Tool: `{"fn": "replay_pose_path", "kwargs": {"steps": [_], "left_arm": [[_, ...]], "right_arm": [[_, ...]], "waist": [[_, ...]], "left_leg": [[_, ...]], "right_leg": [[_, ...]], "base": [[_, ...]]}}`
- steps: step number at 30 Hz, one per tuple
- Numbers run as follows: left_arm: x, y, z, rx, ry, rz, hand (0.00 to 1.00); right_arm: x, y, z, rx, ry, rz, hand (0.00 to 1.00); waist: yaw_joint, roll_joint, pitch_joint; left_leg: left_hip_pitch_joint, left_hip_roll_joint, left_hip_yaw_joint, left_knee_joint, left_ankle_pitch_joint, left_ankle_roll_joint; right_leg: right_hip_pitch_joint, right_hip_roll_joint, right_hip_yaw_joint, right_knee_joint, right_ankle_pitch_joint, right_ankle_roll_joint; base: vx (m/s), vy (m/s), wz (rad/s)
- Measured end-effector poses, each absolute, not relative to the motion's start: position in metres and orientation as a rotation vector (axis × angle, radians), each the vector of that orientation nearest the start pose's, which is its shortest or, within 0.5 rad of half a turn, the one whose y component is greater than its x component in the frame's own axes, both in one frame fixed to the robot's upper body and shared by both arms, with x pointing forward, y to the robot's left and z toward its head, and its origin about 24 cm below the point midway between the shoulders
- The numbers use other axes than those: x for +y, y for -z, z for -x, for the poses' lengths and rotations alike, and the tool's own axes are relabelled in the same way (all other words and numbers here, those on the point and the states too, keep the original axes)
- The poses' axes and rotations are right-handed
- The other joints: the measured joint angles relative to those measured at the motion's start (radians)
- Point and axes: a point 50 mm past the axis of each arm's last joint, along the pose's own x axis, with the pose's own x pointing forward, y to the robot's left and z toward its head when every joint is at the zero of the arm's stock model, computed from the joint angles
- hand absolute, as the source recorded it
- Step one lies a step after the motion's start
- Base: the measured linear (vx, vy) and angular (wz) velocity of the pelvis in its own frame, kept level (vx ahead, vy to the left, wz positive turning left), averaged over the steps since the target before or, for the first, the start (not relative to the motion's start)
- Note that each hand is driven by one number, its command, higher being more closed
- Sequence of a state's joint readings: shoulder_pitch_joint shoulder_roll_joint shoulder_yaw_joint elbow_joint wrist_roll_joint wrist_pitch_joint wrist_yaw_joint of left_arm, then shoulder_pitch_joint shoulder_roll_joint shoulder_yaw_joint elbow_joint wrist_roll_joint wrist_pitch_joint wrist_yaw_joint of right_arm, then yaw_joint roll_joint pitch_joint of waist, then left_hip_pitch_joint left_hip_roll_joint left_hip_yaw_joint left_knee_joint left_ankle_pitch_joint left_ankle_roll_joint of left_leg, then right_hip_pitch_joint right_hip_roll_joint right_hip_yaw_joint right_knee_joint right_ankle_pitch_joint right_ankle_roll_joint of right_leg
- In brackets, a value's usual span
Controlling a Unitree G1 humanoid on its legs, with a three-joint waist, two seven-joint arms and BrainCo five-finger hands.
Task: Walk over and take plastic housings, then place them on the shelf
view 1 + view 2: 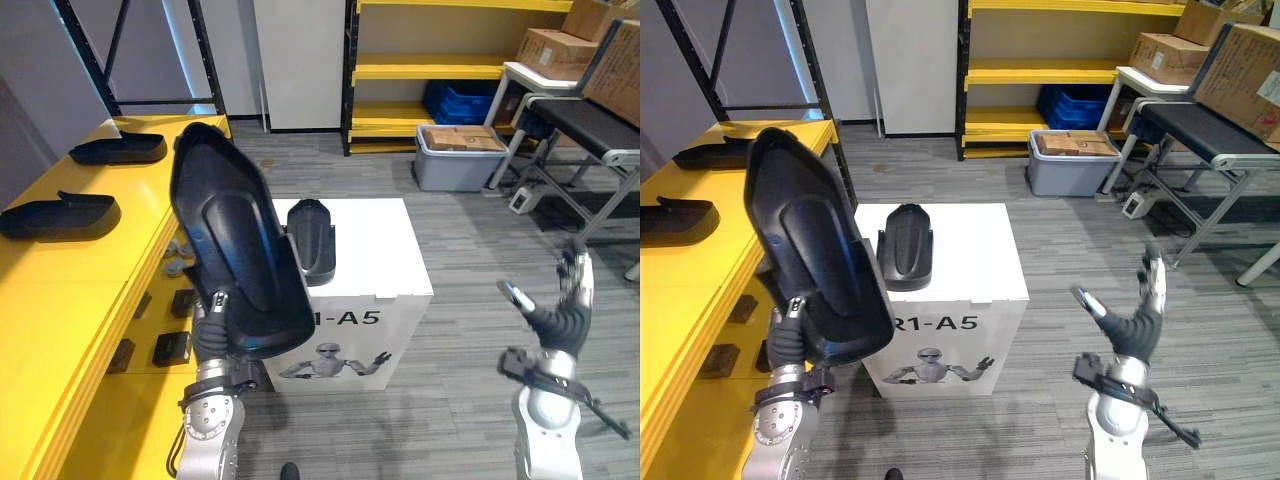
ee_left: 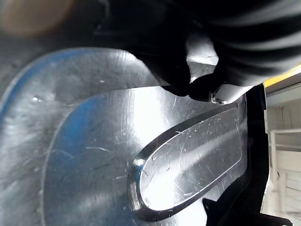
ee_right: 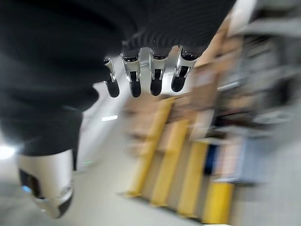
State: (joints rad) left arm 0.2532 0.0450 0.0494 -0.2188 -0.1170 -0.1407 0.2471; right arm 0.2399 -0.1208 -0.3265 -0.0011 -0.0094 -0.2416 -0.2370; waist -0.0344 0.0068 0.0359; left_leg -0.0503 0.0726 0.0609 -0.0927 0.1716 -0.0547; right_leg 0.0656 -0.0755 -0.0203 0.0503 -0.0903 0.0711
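Fingers (image 1: 218, 299) on the left hand (image 1: 212, 335) are clamped round the bottom of a big black housing (image 1: 235, 240), held up beside the yellow shelf (image 1: 90, 290) (two housings (image 1: 118, 150) already sit there). Right hand (image 1: 558, 322) is spread, empty. A smaller housing (image 1: 311, 240) waits on the white box (image 1: 375, 250).

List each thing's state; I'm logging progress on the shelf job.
Held housing: upright, gripped at its lower end by left robot hand.
Small housing: lying on white box.
Far shelf housing: lying on yellow shelf.
Near shelf housing: lying on it too.
Right robot hand: open, empty.
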Motion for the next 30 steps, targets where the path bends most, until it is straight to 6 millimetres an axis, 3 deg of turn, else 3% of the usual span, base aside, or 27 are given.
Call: {"fn": "replay_pose_path", "kwargs": {"steps": [3,7,12,18,21,23,24,25,26,28,29,30], "left_arm": [[0.199,-0.047,-0.193,-0.093,-0.364,0.052,1.0],[0.196,-0.045,-0.192,-0.086,-0.337,0.053,1.0],[0.195,-0.043,-0.19,-0.076,-0.318,0.051,1.0],[0.192,-0.041,-0.188,-0.065,-0.328,0.073,1.0],[0.188,-0.048,-0.189,-0.097,-0.318,0.089,1.0],[0.185,-0.058,-0.189,-0.142,-0.315,0.103,1.0],[0.184,-0.06,-0.19,-0.149,-0.313,0.105,1.0],[0.183,-0.062,-0.193,-0.163,-0.304,0.109,1.0],[0.182,-0.065,-0.195,-0.175,-0.301,0.116,1.0],[0.179,-0.064,-0.196,-0.174,-0.295,0.123,1.0],[0.176,-0.064,-0.196,-0.174,-0.287,0.13,1.0],[0.175,-0.066,-0.198,-0.185,-0.281,0.135,1.0]], "right_arm": [[-0.282,0.025,-0.15,0.24,0.592,0.198,0.0],[-0.274,0.088,-0.112,0.577,0.542,0.145,0.0],[-0.249,0.128,-0.08,0.824,0.46,0.047,0.0],[-0.228,0.143,-0.071,0.926,0.395,-0.013,0.0],[-0.225,0.143,-0.075,0.922,0.382,-0.017,0.0],[-0.226,0.14,-0.087,0.891,0.382,-0.011,0.0],[-0.226,0.14,-0.09,0.883,0.381,-0.011,0.0],[-0.226,0.139,-0.097,0.874,0.376,-0.01,0.0],[-0.227,0.139,-0.105,0.866,0.37,-0.007,0.0],[-0.236,0.133,-0.116,0.836,0.37,0.021,0.0],[-0.238,0.131,-0.122,0.822,0.369,0.028,0.0],[-0.237,0.131,-0.124,0.82,0.369,0.026,0.0]], "waist": [[-0.001,0.0,0.0],[0.003,0.001,-0.001],[0.007,0.0,0.0],[0.04,-0.014,0.011],[0.047,-0.019,0.019],[0.05,-0.019,0.045],[0.049,-0.02,0.047],[0.05,-0.043,0.066],[0.053,-0.04,0.08],[0.052,-0.014,0.08],[0.049,-0.014,0.076],[0.05,-0.034,0.069]], "left_leg": [[-0.001,0.001,0.0,0.0,-0.003,-0.004],[0.0,0.002,-0.001,0.0,-0.008,-0.004],[0.013,-0.004,-0.019,0.0,-0.011,0.0],[0.014,-0.029,-0.066,0.001,-0.016,0.006],[-0.021,-0.061,-0.185,0.005,0.015,0.006],[-0.069,-0.076,-0.223,0.018,0.008,0.033],[-0.083,-0.077,-0.194,0.024,-0.013,0.06],[-0.096,-0.075,-0.088,0.047,-0.064,0.098],[-0.142,-0.044,0.063,0.138,-0.101,0.127],[-0.172,0.015,0.236,0.236,-0.126,0.136],[-0.16,0.006,0.282,0.225,-0.137,0.118],[-0.157,-0.015,0.306,0.213,-0.142,0.11]], "right_leg": [[0.0,0.001,0.0,-0.002,-0.001,-0.001],[0.006,0.002,0.0,-0.002,-0.001,-0.001],[0.026,-0.006,-0.025,0.014,-0.022,-0.001],[0.034,-0.024,-0.08,0.09,-0.078,0.001],[0.038,-0.04,-0.194,0.143,-0.12,0.004],[0.046,-0.053,-0.31,0.177,-0.132,0.0],[0.054,-0.057,-0.351,0.176,-0.132,0.001],[0.071,-0.083,-0.401,0.169,-0.13,0.0],[0.087,-0.095,-0.45,0.167,-0.13,0.0],[0.116,-0.095,-0.511,0.169,-0.132,0.003],[0.14,-0.106,-0.543,0.153,-0.134,0.007],[0.151,-0.134,-0.543,0.118,-0.142,0.008]], "base": [[0.0,0.0,0.0],[0.0,0.0,0.0],[0.02,-0.008,0.15],[0.01,-0.01,0.31],[0.01,-0.037,1.2],[-0.01,-0.032,1.56],[0.01,-0.018,1.68],[0.02,0.01,1.64],[0.02,0.017,1.51],[0.05,0.019,1.18],[0.14,0.063,1.12],[0.15,0.108,0.82]]}}
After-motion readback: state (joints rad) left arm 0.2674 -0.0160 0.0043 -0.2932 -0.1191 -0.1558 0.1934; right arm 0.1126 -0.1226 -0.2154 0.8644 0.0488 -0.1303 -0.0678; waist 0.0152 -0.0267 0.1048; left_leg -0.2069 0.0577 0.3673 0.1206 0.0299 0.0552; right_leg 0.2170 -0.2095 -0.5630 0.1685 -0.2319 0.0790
